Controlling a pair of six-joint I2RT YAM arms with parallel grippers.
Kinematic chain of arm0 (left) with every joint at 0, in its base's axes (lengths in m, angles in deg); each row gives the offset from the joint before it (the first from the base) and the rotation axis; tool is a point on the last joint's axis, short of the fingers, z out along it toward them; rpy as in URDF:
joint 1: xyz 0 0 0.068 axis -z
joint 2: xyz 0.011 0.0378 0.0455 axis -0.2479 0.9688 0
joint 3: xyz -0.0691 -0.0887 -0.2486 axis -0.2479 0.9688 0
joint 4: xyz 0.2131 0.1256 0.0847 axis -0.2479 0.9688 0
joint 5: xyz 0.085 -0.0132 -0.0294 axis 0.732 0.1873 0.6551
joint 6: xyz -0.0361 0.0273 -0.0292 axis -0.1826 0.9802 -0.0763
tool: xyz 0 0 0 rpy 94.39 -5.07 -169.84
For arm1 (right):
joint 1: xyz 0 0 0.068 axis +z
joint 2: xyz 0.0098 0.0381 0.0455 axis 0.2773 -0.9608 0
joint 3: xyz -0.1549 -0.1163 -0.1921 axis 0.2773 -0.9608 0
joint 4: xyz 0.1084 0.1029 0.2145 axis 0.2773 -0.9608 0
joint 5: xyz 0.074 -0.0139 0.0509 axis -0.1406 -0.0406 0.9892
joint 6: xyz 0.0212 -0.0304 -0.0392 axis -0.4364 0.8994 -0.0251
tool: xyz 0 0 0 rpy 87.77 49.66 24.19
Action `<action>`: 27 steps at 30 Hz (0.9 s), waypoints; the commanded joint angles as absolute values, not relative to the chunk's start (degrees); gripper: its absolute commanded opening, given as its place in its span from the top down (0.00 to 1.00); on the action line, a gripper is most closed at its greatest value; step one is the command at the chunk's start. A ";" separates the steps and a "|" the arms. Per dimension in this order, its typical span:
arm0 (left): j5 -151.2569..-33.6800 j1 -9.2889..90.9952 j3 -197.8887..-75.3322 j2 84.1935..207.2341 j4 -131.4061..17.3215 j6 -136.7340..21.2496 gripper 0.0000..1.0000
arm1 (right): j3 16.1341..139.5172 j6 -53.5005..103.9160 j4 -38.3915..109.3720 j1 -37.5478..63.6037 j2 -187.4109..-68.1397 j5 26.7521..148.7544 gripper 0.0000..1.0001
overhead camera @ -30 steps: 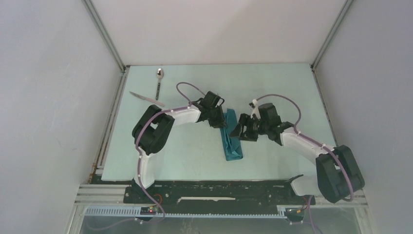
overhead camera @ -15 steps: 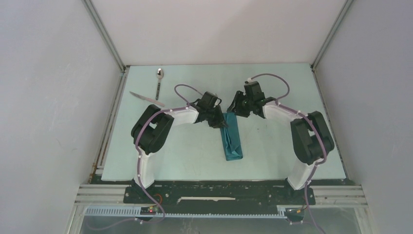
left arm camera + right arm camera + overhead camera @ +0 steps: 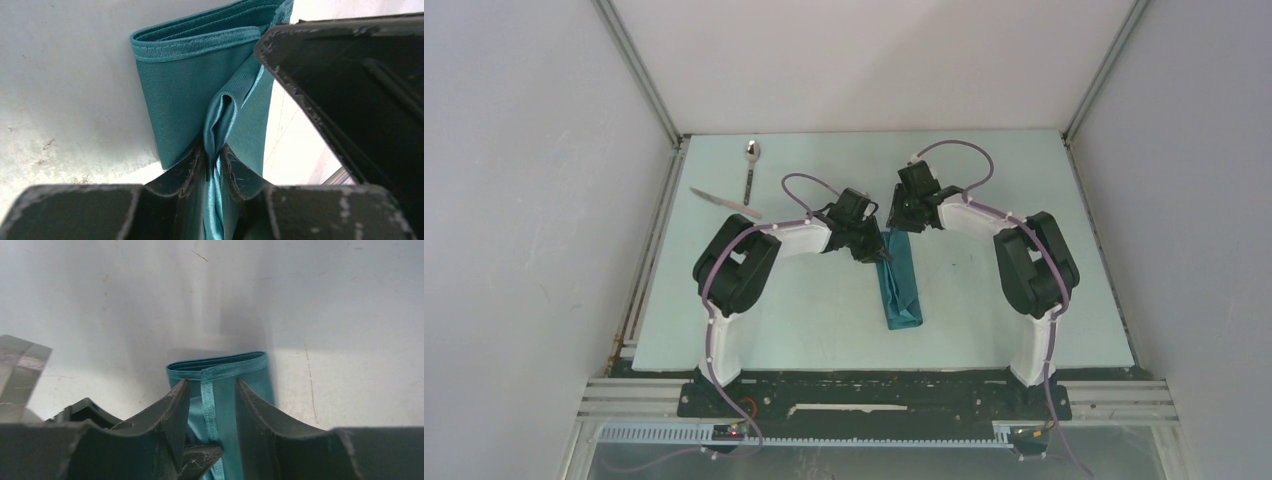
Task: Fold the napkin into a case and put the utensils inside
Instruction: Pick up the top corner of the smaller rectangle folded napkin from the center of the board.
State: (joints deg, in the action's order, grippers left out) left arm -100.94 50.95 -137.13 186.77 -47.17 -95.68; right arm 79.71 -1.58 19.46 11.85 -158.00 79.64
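In the middle of the bench (image 3: 824, 310), a teal napkin (image 3: 899, 285) folded into a long narrow strip, running near to far. By its far end, left claw (image 3: 212, 155) clamped on a raised pleat of cloth. At the far hem, right claw (image 3: 212, 390) part-open, astride the edge, not gripping. Far left, spoon (image 3: 750, 170) and knife (image 3: 724, 203), well apart from the cloth. Risk: catching one layer only, or tugging against the left pinch, likely dragging the strip askew and undoing the folds.

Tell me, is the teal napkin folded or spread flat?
Folded. The napkin lies as a narrow strip; the left wrist view shows stacked hemmed layers at its end.
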 commanded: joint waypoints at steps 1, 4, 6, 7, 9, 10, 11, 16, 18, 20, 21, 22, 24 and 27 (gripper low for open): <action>-100.14 50.65 -135.89 185.00 -47.51 -95.73 0.77 | 82.96 0.95 15.08 13.77 -159.29 73.10 0.54; -100.12 50.61 -135.65 184.97 -47.68 -95.82 0.77 | 83.38 1.59 14.67 14.36 -159.58 72.13 0.59; -100.20 50.65 -135.47 185.00 -47.82 -95.91 0.78 | 83.69 1.76 14.56 14.42 -159.94 72.31 0.67; -100.20 50.65 -135.41 184.97 -47.82 -95.96 0.78 | 83.86 1.78 14.50 14.40 -160.10 72.53 0.72; -100.20 50.65 -135.30 184.95 -47.94 -95.99 0.78 | 84.06 1.86 14.38 14.40 -160.14 72.66 0.82; -100.25 50.65 -135.24 184.87 -47.91 -95.95 0.78 | 84.12 1.91 14.38 14.42 -160.09 72.84 0.87; -100.26 50.65 -135.20 184.81 -47.91 -95.91 0.78 | 84.11 2.01 14.38 14.41 -159.95 72.96 0.92; -101.25 50.01 -134.27 183.78 -48.57 -96.28 0.72 | 83.67 3.11 14.69 14.35 -157.85 75.46 1.00; -102.24 49.47 -133.05 182.70 -49.93 -96.70 0.68 | 82.57 3.37 15.78 14.04 -156.40 77.57 1.00; -103.45 48.97 -131.73 181.50 -51.60 -97.15 0.63 | 80.90 2.91 17.28 13.30 -155.08 81.26 1.00; -104.20 48.63 -131.16 180.92 -52.37 -97.39 0.61 | 80.26 2.63 18.29 12.93 -154.54 83.16 1.00; -105.06 48.37 -130.56 180.51 -53.23 -97.67 0.58 | 79.70 2.56 19.01 12.64 -154.05 84.80 1.00; -106.69 47.64 -129.04 179.08 -55.95 -98.47 0.54 | 79.04 2.42 20.07 12.10 -153.59 87.75 1.00; -107.74 46.45 -127.03 177.67 -58.17 -99.36 0.53 | 78.08 1.54 21.61 10.80 -154.01 92.96 1.00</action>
